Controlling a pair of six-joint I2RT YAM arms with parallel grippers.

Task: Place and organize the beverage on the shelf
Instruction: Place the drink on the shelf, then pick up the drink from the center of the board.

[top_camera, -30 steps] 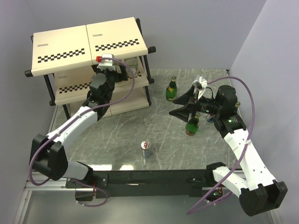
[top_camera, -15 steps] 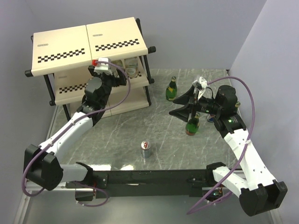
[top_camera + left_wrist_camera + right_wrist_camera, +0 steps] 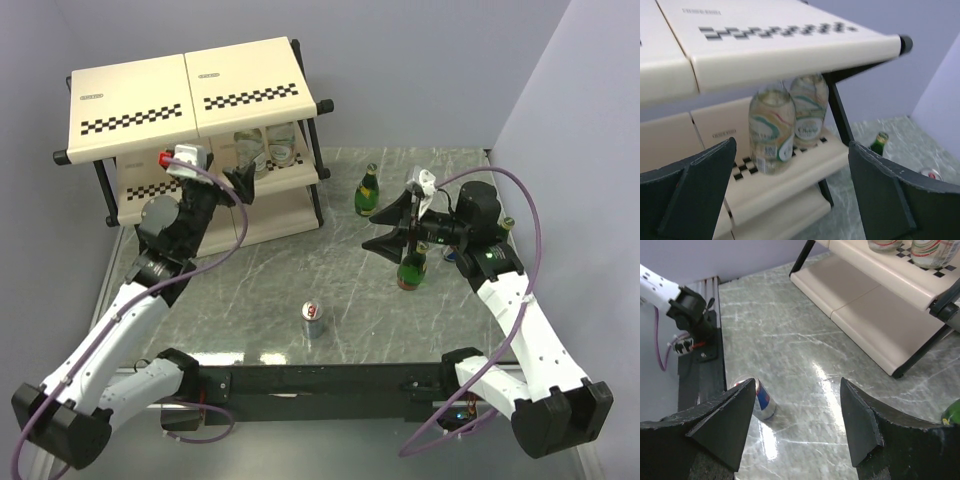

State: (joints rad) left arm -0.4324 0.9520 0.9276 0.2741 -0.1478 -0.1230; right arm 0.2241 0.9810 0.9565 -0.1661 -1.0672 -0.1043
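With my left gripper wide and empty facing the shelf and its two clear bottles, my right gripper, jaws apart and empty, is nearer the upright can, ahead and below on the tabletop.

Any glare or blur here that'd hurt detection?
Right wrist: bright glare streak on the marble table, near the can. Left wrist: soft, the two clear bottles and the shelf slightly blurred. Top external: sharp, but with bright glare patches at the table's near edge.
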